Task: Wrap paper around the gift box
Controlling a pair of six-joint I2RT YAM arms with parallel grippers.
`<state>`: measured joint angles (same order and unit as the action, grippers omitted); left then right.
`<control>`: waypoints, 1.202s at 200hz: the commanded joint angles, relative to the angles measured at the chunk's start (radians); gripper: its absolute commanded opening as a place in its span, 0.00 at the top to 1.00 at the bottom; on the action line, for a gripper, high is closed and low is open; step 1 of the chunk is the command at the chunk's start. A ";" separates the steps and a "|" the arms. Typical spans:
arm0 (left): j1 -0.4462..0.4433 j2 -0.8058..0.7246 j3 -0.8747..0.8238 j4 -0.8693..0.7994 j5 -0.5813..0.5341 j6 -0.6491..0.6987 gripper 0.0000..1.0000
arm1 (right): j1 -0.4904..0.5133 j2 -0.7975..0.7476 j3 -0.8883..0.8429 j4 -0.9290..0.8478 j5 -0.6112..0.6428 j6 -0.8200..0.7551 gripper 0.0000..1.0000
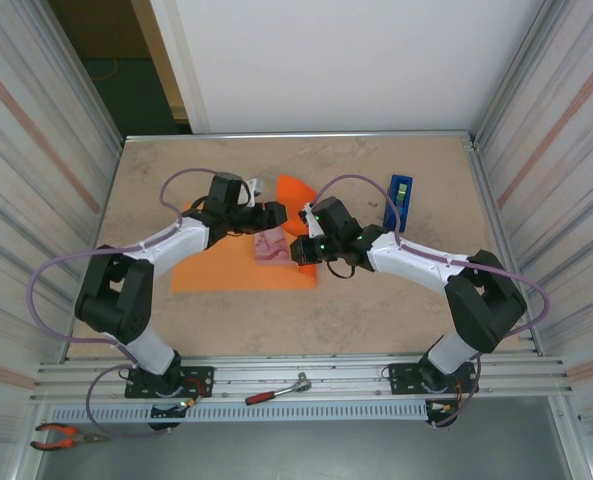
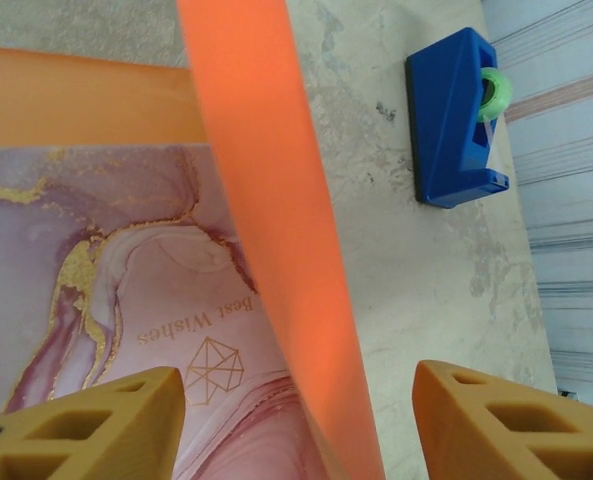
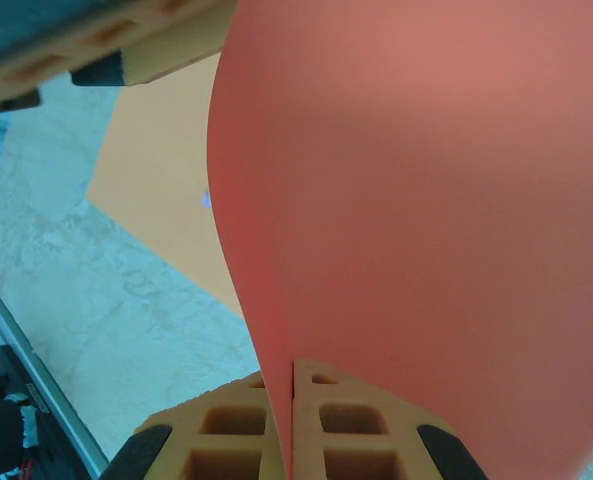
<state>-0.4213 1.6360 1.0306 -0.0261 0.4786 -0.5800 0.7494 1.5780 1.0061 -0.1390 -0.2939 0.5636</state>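
Note:
The gift box point(image 1: 273, 245) is a low block with a pink marbled skin and gold "Best Wishes" lettering point(image 2: 126, 300). It lies on the flat orange paper point(image 1: 226, 270). One flap of the paper point(image 1: 294, 195) is lifted upright beside the box. My right gripper point(image 1: 301, 247) is shut on this flap's edge point(image 3: 294, 400), and the sheet point(image 3: 426, 200) rises from its fingers. My left gripper point(image 1: 269, 214) hovers over the box, jaws open point(image 2: 301, 425). The raised strip point(image 2: 276, 250) runs between its yellow fingers point(image 2: 86, 425) without touching either.
A blue tape dispenser point(image 1: 398, 200) with a green roll point(image 2: 456, 115) stands right of the paper. A red-handled tool point(image 1: 276, 392) lies on the front rail, and pliers point(image 1: 61, 435) lie at the bottom left. Striped walls close in both sides.

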 commanded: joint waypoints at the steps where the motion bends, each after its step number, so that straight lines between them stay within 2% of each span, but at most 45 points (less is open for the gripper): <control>1: -0.008 0.022 0.027 -0.004 0.015 0.019 0.43 | 0.014 0.010 0.031 0.009 -0.027 -0.026 1.00; 28: -0.011 0.038 0.038 -0.001 0.028 0.025 0.57 | 0.017 0.011 0.033 0.006 -0.028 -0.027 1.00; 40: -0.011 0.044 0.039 0.000 0.035 0.029 0.73 | 0.017 0.009 0.032 0.003 -0.029 -0.025 1.00; 46: -0.010 0.046 0.040 0.000 0.038 0.033 0.83 | 0.015 0.008 0.035 0.000 -0.031 -0.022 0.92; 55: -0.010 0.046 0.041 -0.003 0.041 0.039 1.00 | 0.009 0.002 0.033 -0.002 -0.033 -0.012 0.69; 61: -0.010 0.045 0.040 -0.009 0.038 0.043 1.00 | -0.001 -0.003 0.032 0.001 -0.043 0.002 0.57; 68: -0.010 0.041 0.039 -0.013 0.038 0.049 1.00 | -0.016 -0.016 0.027 0.011 -0.059 0.023 0.48; 79: -0.008 0.031 0.029 -0.016 0.034 0.056 1.00 | -0.043 -0.041 0.013 0.038 -0.085 0.057 0.42; 91: -0.007 0.015 0.011 -0.009 0.027 0.055 1.00 | -0.071 -0.074 0.005 0.058 -0.096 0.082 0.40; 135: 0.007 -0.023 -0.030 -0.011 -0.008 0.061 1.00 | -0.172 -0.075 0.019 0.055 -0.117 0.112 0.37; 172: 0.017 -0.044 -0.046 -0.026 -0.033 0.075 1.00 | -0.184 0.011 0.073 0.049 -0.109 0.114 0.39; 190: 0.019 -0.047 -0.050 -0.038 -0.045 0.082 1.00 | -0.179 0.063 0.106 0.050 -0.111 0.117 0.47; 217: 0.028 -0.052 -0.068 -0.034 -0.057 0.078 1.00 | -0.168 0.135 0.150 0.055 -0.108 0.117 0.65; 240: 0.032 -0.057 -0.081 -0.029 -0.058 0.074 1.00 | -0.163 0.195 0.178 0.059 -0.105 0.124 0.76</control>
<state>-0.4007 1.6287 0.9699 -0.0418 0.4404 -0.5224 0.5766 1.7172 1.1435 -0.0818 -0.3916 0.6773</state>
